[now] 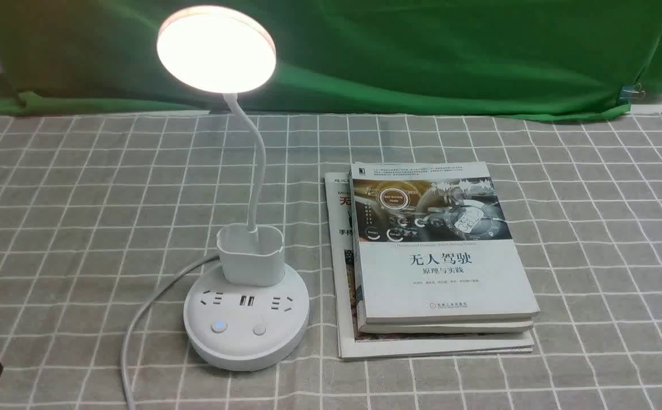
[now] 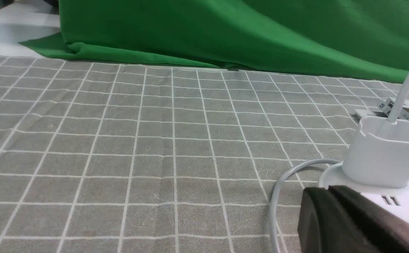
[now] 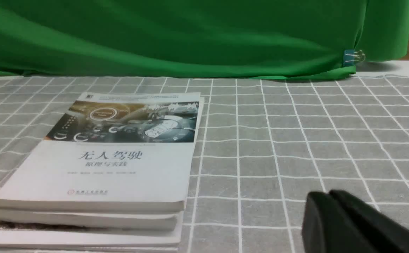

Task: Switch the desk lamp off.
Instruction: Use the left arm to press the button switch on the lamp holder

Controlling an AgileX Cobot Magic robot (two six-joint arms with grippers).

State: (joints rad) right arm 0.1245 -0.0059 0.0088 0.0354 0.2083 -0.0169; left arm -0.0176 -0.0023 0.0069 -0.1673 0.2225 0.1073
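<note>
Tablecloth (image 1: pixel 80 188): grey check, under everything I see.
Desk lamp (image 1: pixel 250 259): left of centre; its lit head shows only from the front.
Books (image 1: pixel 444 267): stacked just right of the lamp; right wrist view shows three layers.
Left gripper (image 2: pixel 327 189): fingers together, near the lamp base.
Right gripper (image 3: pixel 329 193): fingers together, empty, only on its wrist view.

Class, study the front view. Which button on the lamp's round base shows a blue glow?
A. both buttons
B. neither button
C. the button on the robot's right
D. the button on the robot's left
D: on the base of the desk lamp, the left button has a blue-lit centre, while the right button is plain white.
</note>
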